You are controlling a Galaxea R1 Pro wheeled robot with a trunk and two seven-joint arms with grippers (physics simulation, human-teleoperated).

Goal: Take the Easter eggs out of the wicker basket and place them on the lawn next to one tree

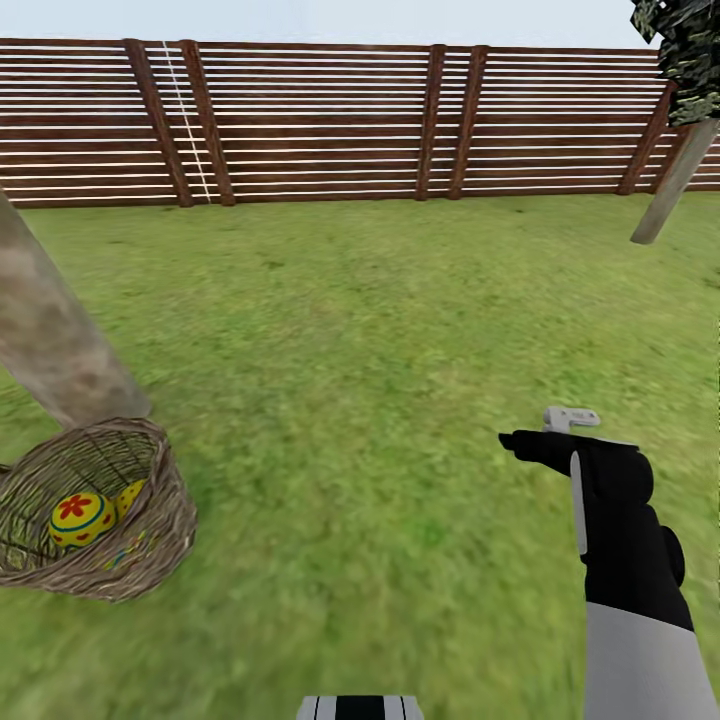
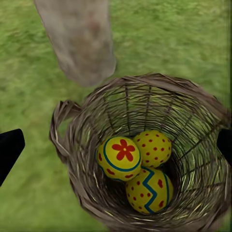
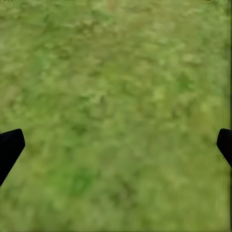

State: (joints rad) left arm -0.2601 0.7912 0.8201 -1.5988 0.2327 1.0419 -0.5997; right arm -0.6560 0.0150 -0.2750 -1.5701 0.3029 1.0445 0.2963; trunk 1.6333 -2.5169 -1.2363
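The wicker basket sits on the lawn at the lower left, touching the foot of the thick grey-brown tree. All three Easter eggs lie inside it: one with a red flower, a dotted one and one with a blue zigzag. My left gripper hovers open above the basket, its black fingertips spread wide to either side. My right gripper hangs open over bare grass at the lower right, well apart from the basket.
A brown slatted fence closes the back of the garden. A second leaning trunk with dark foliage stands at the far right. Open grass stretches between the basket and my right arm.
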